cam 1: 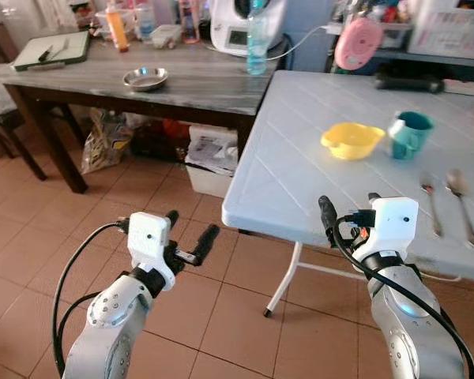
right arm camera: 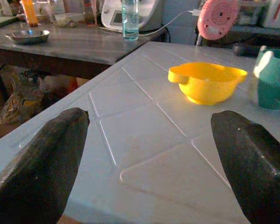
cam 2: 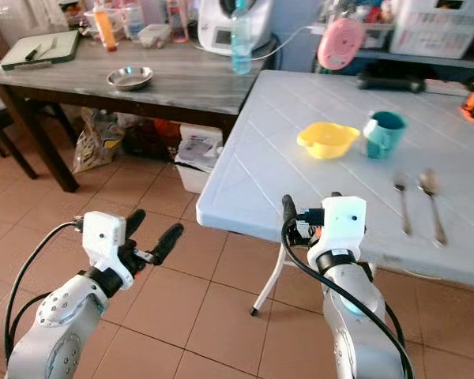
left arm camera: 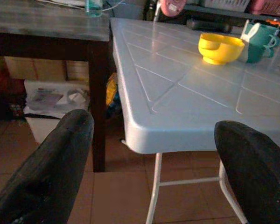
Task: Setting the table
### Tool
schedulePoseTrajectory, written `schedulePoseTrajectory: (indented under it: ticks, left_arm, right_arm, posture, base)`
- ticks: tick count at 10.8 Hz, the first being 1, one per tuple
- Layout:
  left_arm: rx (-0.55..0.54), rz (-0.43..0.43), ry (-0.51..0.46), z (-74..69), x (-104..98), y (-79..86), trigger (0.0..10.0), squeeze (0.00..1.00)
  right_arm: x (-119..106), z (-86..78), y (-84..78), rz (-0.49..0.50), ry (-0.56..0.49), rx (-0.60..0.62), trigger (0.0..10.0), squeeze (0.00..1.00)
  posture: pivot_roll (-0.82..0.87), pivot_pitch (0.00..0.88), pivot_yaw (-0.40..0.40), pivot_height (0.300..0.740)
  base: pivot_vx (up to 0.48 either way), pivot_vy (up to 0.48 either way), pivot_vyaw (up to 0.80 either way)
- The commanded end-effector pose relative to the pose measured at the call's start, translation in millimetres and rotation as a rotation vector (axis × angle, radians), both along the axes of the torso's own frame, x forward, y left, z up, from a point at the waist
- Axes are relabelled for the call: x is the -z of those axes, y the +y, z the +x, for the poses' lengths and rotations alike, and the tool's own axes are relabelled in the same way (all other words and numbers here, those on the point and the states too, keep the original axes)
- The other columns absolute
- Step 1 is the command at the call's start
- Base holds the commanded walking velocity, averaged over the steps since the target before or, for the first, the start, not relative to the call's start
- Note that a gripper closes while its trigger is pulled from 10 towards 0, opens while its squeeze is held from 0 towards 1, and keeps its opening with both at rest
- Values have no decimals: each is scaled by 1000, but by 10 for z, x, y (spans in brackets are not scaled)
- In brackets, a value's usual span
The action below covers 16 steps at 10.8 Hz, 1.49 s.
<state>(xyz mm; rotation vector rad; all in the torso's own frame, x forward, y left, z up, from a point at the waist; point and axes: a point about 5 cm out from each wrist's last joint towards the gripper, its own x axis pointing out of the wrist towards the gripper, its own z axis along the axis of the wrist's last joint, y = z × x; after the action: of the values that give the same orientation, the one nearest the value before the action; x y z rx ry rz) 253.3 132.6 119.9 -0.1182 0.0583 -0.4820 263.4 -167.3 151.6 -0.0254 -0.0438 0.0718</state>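
Note:
On the white folding table (cam 1: 288, 170) sit a yellow bowl (cam 1: 352, 140) and, to its right, a teal cup (cam 1: 411, 134). A fork (cam 1: 430, 201) and a spoon (cam 1: 460, 193) lie side by side near the table's right front. My right gripper (cam 1: 349, 207) hovers open at the table's front edge, nothing between its fingers; the bowl (right arm camera: 206, 86) and cup (right arm camera: 273, 77) lie ahead of it. My left gripper (cam 1: 191, 237) is open and empty over the tiled floor, left of the table corner (left arm camera: 140, 135).
A dark wooden table (cam 1: 205, 87) to the left carries a steel dish (cam 1: 145, 78), a water bottle (cam 1: 257, 39), a cutting board (cam 1: 51, 49) and a white appliance (cam 1: 237, 24). Boxes (cam 1: 212, 158) and a bag (cam 1: 103, 142) sit under it. A pink round object (cam 1: 358, 43) stands behind.

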Motion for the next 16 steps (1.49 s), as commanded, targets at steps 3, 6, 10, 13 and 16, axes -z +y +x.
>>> schedulePoseTrajectory:
  ticks: [3, 6, 10, 13, 16]
  left_arm:
    - [19, 4, 6, -15, 6, 3, 10000, 0]
    - [25, 7, 17, -30, 40, 10, 10000, 0]
    - [40, 15, 21, -41, 48, -3, 10000, 0]
    - [47, 26, 35, -54, 63, -9, 10000, 0]
    - [229, 39, 57, -116, 56, -127, 10000, 0]
  right_arm:
    - [-17, 11, 26, 2, -7, -14, 10000, 0]
    - [3, -3, 16, 4, 3, -6, 10000, 0]
    - [18, -12, 24, 5, 8, -4, 10000, 0]
    - [24, -8, 30, 1, 8, -9, 10000, 0]
    - [36, -11, 33, -2, 12, -13, 10000, 0]
  posture:
    - [-19, 34, 27, 740]
    - [-21, 43, 28, 740]
    - [-21, 44, 32, 740]
    - [-19, 43, 31, 740]
    - [-19, 45, 29, 740]
  base:
    - [340, 0, 0]
    - [341, 0, 0]
    - [340, 0, -325]
    - [313, 0, 0]
    - [0, 0, 0]
